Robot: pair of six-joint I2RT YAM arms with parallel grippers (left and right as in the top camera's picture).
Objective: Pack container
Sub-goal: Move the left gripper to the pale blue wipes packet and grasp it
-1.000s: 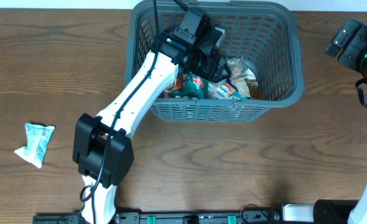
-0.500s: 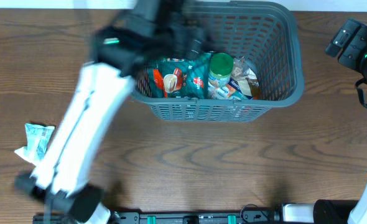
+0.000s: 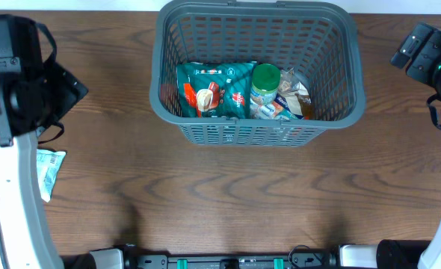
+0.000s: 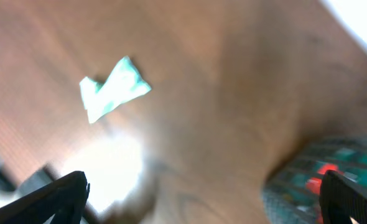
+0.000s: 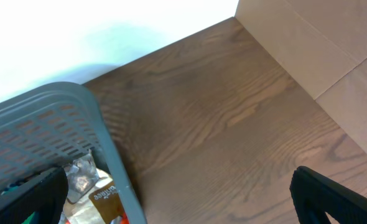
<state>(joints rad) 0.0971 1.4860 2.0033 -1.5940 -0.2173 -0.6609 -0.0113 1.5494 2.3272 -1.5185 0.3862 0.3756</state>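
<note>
Plainly empty and spread wide, left gripper (image 4: 202, 185) and right gripper (image 5: 178, 179) flank the container (image 3: 243, 133).

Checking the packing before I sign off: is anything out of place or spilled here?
One thing: a crumpled pale teal packet lies alone on the table, left of the basket, not packed. The snack bag and green-lidded jar sit inside the basket; nothing looks spilled.

White links (image 3: 11, 217), black joints (image 3: 19, 82), seemingly cabled.
</note>
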